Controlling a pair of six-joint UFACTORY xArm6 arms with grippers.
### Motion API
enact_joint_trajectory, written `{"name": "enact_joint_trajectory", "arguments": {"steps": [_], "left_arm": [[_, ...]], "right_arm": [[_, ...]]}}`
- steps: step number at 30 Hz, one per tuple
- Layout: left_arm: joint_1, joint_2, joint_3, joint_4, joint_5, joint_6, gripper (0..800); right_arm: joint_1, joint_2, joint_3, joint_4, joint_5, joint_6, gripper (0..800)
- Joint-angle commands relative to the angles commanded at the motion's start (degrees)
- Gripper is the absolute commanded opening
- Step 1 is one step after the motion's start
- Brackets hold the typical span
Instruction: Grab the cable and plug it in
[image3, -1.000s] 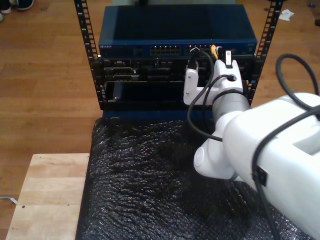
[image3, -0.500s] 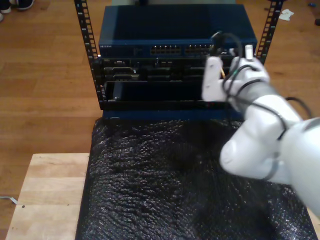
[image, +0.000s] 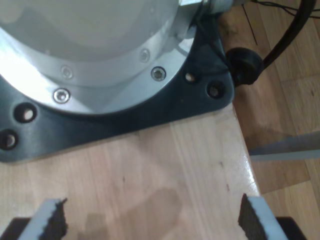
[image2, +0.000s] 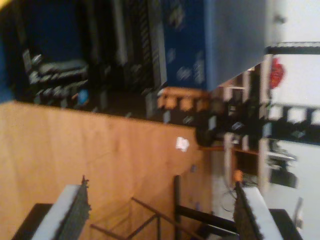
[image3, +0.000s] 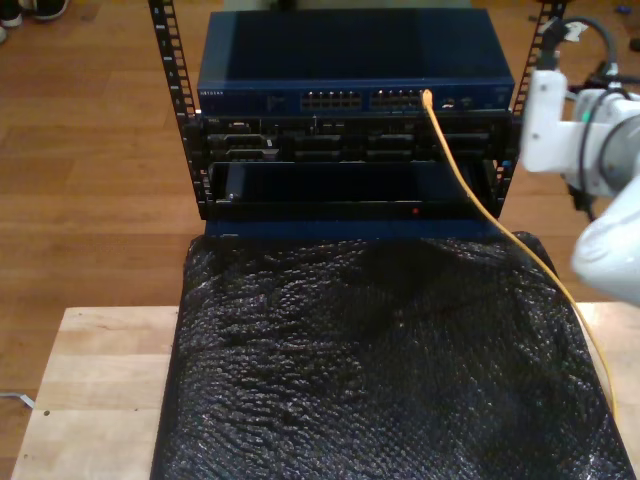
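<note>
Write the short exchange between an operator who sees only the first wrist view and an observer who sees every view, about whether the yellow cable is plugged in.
Operator: I see a wooden tabletop and an arm's base. Where is the cable?
Observer: In the exterior view, the cable has its end in a front port of the blue switch.
Operator: Where does the rest of it go?
Observer: It runs down across the black cover towards the exterior view's right.
Operator: Is my second claw holding anything?
Observer: No. In the second wrist view, my second claw is open, with nothing between its pads.
</note>
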Motion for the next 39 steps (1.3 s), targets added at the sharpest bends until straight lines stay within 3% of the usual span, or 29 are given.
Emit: {"name": "enact_joint_trajectory", "arguments": {"steps": [6,18,28,39], "left_arm": [[0.0,0.0,0.0,0.0,0.0,0.0,800],[0.0,0.0,0.0,0.0,0.0,0.0,800],[0.0,0.0,0.0,0.0,0.0,0.0,800],[0.0,0.0,0.0,0.0,0.0,0.0,800]], "right_arm": [[-10.5,-3.8,0.3,0.0,15.5,-8.9,791],[-32.0,-12.0,0.8,-0.8,38.5,-20.8,798],[-49.1,-20.7,6.7,-2.1,53.6,-33.1,798],[-60.7,-24.6,10.3,-10.9,64.4,-46.8,798]]}}
